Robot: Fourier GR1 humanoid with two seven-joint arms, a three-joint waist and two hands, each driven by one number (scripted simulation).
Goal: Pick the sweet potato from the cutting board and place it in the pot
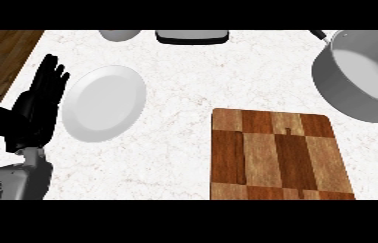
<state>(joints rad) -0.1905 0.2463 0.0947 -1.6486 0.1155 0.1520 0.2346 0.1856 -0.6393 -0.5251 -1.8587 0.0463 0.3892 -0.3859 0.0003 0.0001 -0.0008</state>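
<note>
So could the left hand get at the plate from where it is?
Probably yes: the left hand, open with fingers up at the view's left edge, sits right beside the plate, and nothing stands between them.

Bright all over, with soft, even light on the white counter (184, 77). Very faint shadows only: a thin dark line under the lower left rim of the plate (103, 103) and along the left side of the cutting board (277, 157). Pale grey shading across the plate, lighter near its top. Bright inside the pot (336, 92), darker grey on its outer wall. Warm, dull brown on the board, flat and matte. Almost pure black on the left hand (37, 107), hard to make out. Shapes stretched near the sides, the plate taller than wide.
</note>
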